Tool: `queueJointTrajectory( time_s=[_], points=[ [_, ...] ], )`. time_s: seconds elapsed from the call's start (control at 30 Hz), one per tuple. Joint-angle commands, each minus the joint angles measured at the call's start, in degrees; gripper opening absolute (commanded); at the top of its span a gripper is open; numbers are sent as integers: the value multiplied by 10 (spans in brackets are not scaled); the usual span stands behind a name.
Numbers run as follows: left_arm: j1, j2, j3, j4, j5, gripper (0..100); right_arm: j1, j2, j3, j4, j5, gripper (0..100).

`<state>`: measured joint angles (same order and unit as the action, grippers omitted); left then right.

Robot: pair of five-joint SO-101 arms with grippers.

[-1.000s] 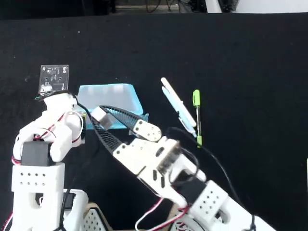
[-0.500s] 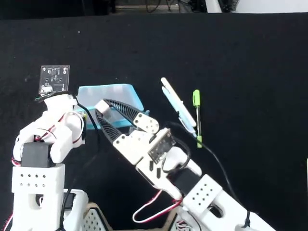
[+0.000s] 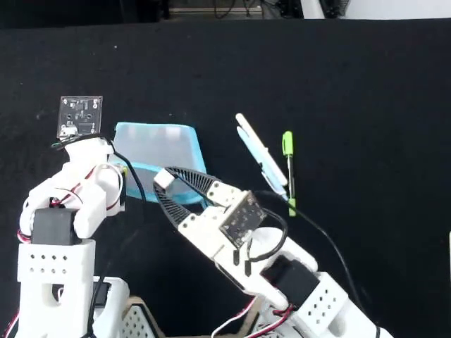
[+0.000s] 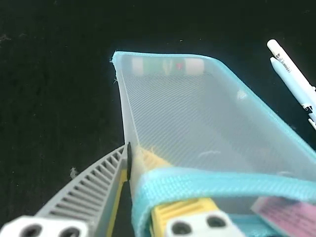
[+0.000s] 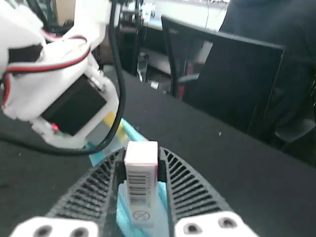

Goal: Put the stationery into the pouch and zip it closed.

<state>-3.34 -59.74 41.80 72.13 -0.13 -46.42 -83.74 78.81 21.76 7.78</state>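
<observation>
Resting on the black table (image 3: 352,84), the pouch (image 3: 158,144) has its near edge clamped in the left pincer (image 4: 129,165). At that same edge the right pincer (image 3: 169,184) grips a small white eraser (image 5: 140,177) between its ribbed fingers. Off to one side lie a white pen, a light blue pen (image 3: 257,151) and a green pen (image 3: 287,169), close together, apart from the pouch.

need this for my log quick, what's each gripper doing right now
Left gripper: closed on the pouch edge.
Right gripper: closed on the eraser.
</observation>
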Motion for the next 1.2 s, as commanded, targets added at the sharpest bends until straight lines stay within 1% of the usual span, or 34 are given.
queueJointTrajectory(
  time_s=[0.0, 0.1, 0.17, 0.3, 0.43, 1.03, 1.17],
  points=[
    [1, -10, -14, 1, -3, 30, -6, -6, -25, 20, 1, 11],
    [1, -10, -14, 1, -3, 30, -3, -6, -24, 24, 1, 11],
    [1, -10, -14, 1, -3, 30, 18, -7, -24, 25, 1, 11],
    [1, -10, -14, 1, -4, 30, 56, -8, -48, 73, -3, 11],
    [1, -10, -13, 1, -4, 30, 57, -7, -80, 124, 0, 11],
    [1, -10, -13, 1, -6, 30, 56, -5, -89, 135, 1, 11],
    [1, -10, -12, 1, -6, 30, 56, -5, -120, 174, 1, 11]
  ],
)
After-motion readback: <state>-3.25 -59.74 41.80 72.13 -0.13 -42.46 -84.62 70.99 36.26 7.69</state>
